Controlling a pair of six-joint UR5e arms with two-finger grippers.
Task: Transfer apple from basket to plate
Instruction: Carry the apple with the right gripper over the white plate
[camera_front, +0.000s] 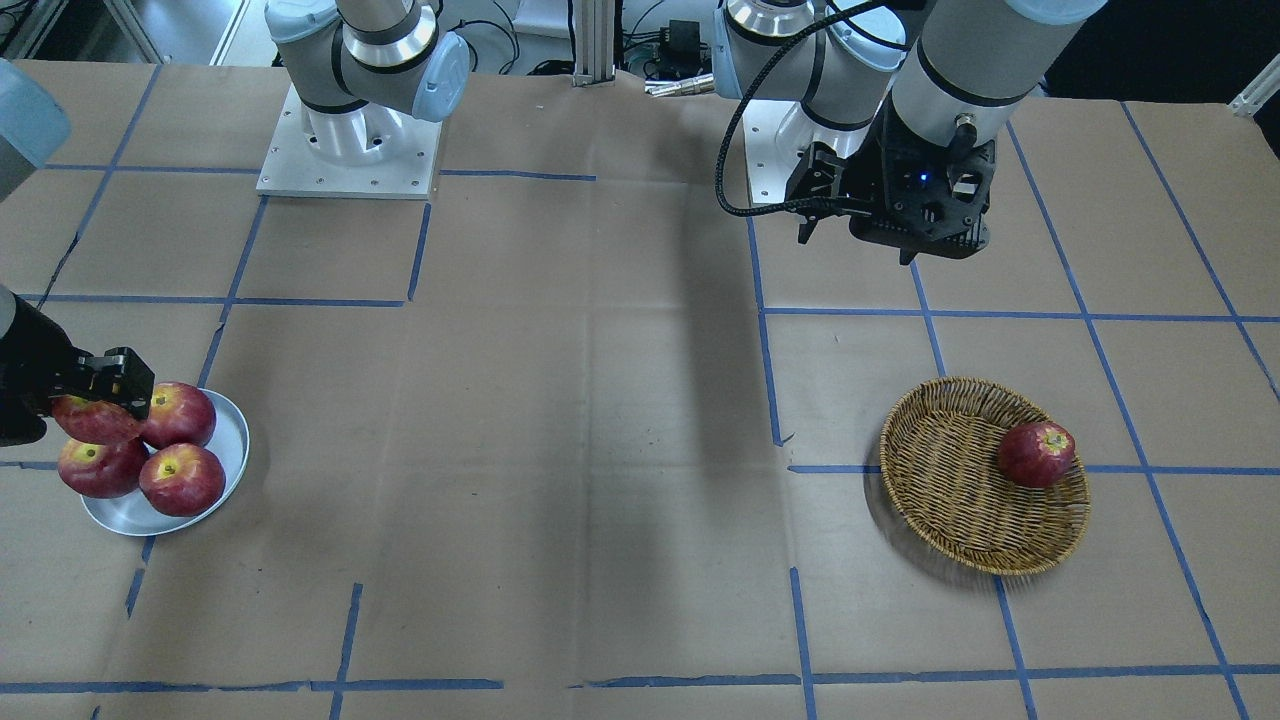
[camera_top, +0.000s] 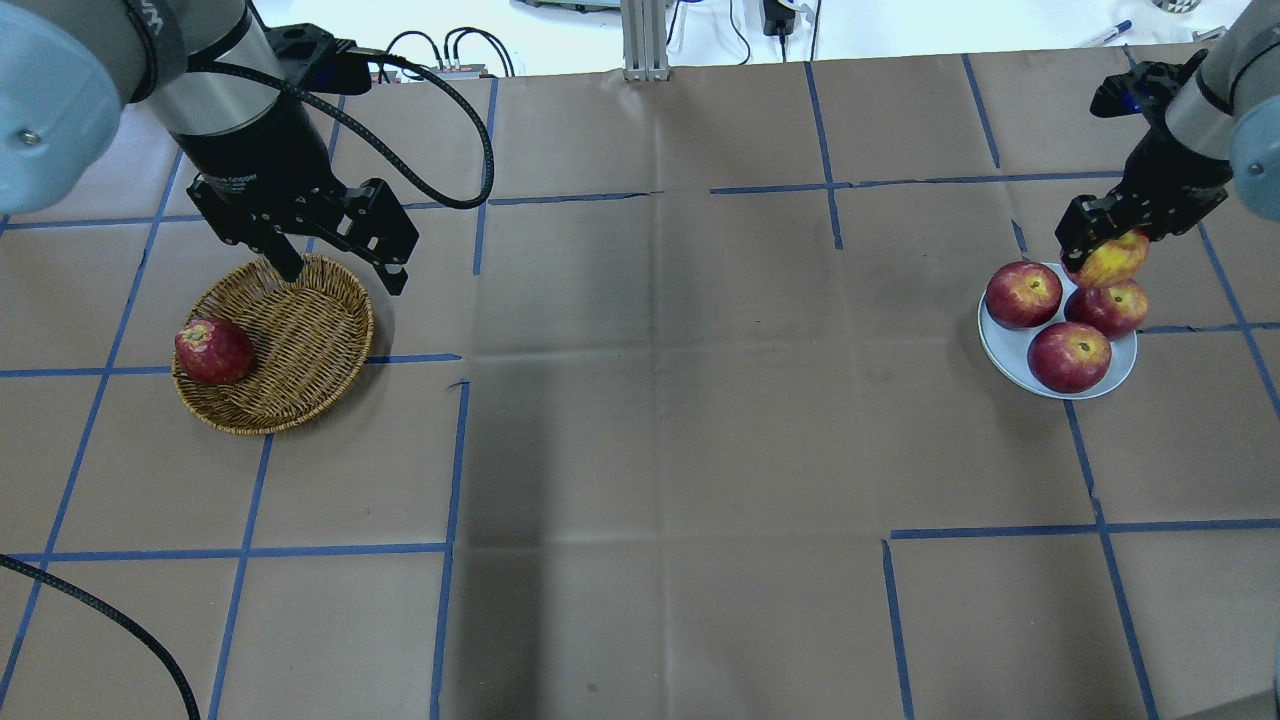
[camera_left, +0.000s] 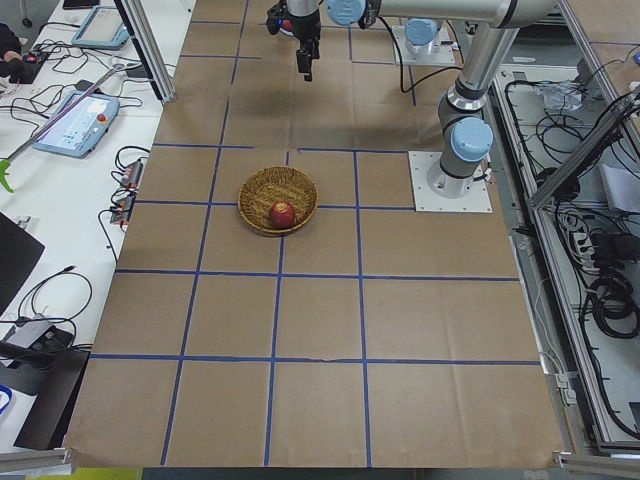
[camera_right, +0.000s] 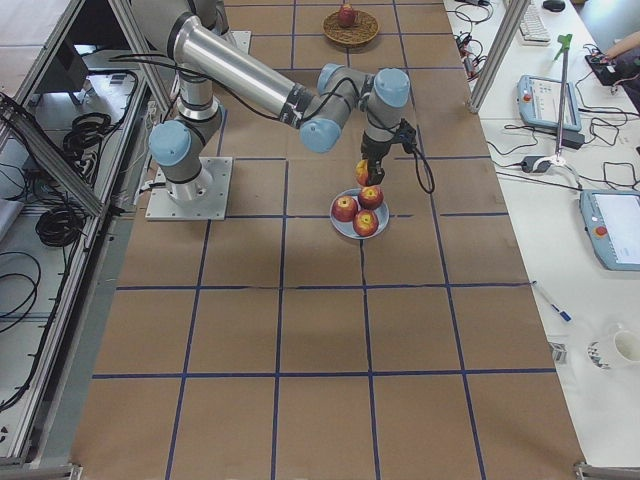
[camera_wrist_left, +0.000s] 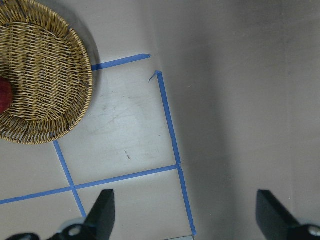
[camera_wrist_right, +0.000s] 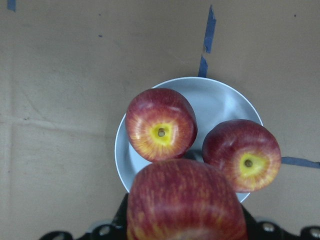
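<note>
My right gripper (camera_top: 1105, 245) is shut on the apple (camera_top: 1114, 260), pinkish-red with a yellow patch. It holds the apple over the pale plate (camera_top: 1008, 345), just above three red apples (camera_top: 1069, 356) lying there. I cannot tell whether it touches them. The right wrist view shows the held apple (camera_wrist_right: 186, 205) close up above the plate (camera_wrist_right: 220, 97). The wicker basket (camera_top: 300, 340) lies on the left with one darker crimson apple (camera_top: 213, 351) in it. My left gripper (camera_top: 345, 278) is open and empty above the bare table beside the basket.
Brown paper with blue tape lines (camera_top: 455, 470) covers the table. The two arm bases (camera_front: 350, 150) stand at the robot's edge. A cable (camera_top: 90, 610) crosses the overhead view's lower left corner.
</note>
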